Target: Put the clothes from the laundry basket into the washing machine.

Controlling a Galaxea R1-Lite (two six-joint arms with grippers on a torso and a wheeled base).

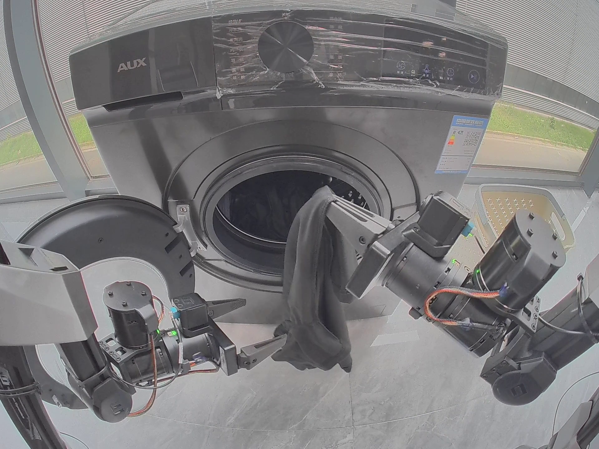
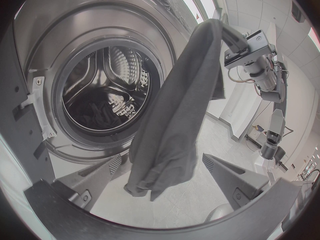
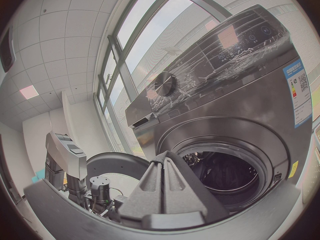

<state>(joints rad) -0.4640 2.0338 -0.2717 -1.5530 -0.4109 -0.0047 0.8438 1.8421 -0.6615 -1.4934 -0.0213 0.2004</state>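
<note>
The right gripper (image 1: 337, 206) is clamped tight on the top of a dark garment (image 1: 312, 282), in front of the washing machine (image 1: 287, 126) and at about 2 o'clock on the rim of its round opening (image 1: 262, 213). The cloth drapes over the fingertips and hangs straight down toward 6 o'clock, its hem bunched just above the floor. The left gripper (image 1: 263, 321) sits low at 8 o'clock from the garment with its jaws spread wide and nothing in them. Its lower fingertip is right beside the hem, and contact cannot be told. The left wrist view looks into the drum, where more dark clothes (image 2: 96, 114) lie at the bottom. The head view shows the door (image 1: 106, 238) swung open at 9 o'clock and the laundry basket (image 1: 521, 210) on the floor at 3 o'clock. The right wrist view shows its two fingers (image 3: 151, 187) pressed together with cloth over the tips.
</note>
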